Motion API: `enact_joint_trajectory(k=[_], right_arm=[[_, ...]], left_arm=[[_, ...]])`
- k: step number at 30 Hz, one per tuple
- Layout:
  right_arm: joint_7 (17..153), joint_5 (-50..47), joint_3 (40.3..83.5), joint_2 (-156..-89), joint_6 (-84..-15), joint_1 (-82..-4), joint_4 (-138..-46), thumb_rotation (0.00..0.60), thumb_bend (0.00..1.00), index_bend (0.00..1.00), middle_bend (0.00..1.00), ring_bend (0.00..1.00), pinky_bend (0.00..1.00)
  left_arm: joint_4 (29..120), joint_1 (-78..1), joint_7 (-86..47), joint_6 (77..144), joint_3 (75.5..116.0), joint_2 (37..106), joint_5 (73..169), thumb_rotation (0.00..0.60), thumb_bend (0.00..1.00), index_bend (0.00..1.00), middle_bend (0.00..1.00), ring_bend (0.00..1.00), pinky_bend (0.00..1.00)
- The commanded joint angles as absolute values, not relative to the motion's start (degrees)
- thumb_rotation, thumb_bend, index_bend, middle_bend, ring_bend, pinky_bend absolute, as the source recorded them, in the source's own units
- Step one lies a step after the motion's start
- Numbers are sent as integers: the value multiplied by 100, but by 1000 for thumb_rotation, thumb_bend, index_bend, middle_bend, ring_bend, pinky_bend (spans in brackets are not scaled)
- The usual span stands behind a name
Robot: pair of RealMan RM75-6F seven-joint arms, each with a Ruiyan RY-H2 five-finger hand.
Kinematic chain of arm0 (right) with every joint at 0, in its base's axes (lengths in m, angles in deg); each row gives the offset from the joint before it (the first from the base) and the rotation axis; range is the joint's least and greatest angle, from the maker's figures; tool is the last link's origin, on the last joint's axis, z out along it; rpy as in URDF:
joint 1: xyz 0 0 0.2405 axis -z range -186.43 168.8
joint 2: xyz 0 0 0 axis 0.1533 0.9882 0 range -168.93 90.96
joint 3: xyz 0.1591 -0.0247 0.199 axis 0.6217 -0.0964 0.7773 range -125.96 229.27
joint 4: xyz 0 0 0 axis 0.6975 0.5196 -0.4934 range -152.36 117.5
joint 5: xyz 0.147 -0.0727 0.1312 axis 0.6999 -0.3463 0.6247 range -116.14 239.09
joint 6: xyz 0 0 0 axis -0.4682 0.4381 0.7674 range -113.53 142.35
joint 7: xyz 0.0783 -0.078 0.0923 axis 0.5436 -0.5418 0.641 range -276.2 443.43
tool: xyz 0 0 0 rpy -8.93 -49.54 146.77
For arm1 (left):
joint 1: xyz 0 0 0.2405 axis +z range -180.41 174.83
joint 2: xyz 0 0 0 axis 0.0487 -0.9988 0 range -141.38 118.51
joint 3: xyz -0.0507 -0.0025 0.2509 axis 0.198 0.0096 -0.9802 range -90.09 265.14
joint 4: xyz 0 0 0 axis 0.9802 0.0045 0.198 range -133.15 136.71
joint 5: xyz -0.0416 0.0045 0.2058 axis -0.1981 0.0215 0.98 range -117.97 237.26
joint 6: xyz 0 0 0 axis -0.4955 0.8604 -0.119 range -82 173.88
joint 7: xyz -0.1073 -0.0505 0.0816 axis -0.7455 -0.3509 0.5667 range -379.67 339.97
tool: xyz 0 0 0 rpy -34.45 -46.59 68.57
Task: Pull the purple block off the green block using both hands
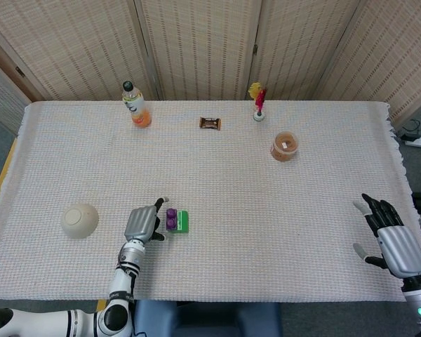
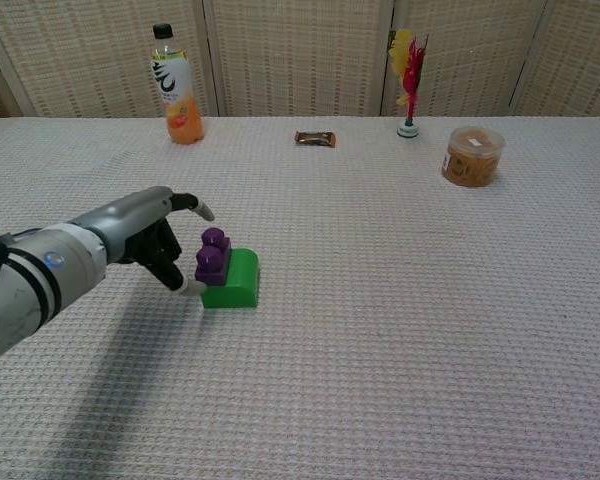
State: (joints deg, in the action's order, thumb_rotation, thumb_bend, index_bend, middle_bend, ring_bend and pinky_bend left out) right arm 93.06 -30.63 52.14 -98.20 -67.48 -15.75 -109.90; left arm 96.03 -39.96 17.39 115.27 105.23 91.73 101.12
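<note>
A small purple block (image 1: 171, 218) (image 2: 212, 256) sits on the left half of a green block (image 1: 182, 222) (image 2: 236, 280) near the table's front, left of centre. My left hand (image 1: 143, 224) (image 2: 152, 234) is right beside the pair on its left, fingers apart; a lower fingertip looks to touch the green block's corner, and one finger reaches over above the purple block. It holds nothing. My right hand (image 1: 393, 242) hangs open at the table's front right corner, far from the blocks, and the chest view does not show it.
A pale ball (image 1: 80, 220) lies left of my left hand. At the back stand an orange drink bottle (image 1: 135, 104) (image 2: 176, 87), a snack bar (image 1: 210, 123) (image 2: 315, 139), a red and yellow feathered toy (image 1: 257, 102) (image 2: 408, 70) and a round lidded tub (image 1: 284, 146) (image 2: 473, 155).
</note>
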Motion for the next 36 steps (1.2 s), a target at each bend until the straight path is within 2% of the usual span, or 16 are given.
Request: enact_joint_trajectory(k=[1,20,36], right_arm=[[9315,-3073,5206,-9816,-6756,-1573,-10989,600,363,0,0,0,0],[9241,-2968,5215,-9835,-6670,-1614,-10993,600,363,0,0,0,0],[9130,-2869,5241,-9867,-6599,-1649,-10980,600,363,0,0,0,0]], left_arm=[[9597,-4027,1717,11570,10474,9191,10221,600,242,260,1000,1000,1000],[9529,-4342,1793,11386,10493,9230,9718,600,243,283,1000,1000,1000],[9453,-4465,1614,11289,10408,9167,9745,600,247,427,1000,1000,1000]])
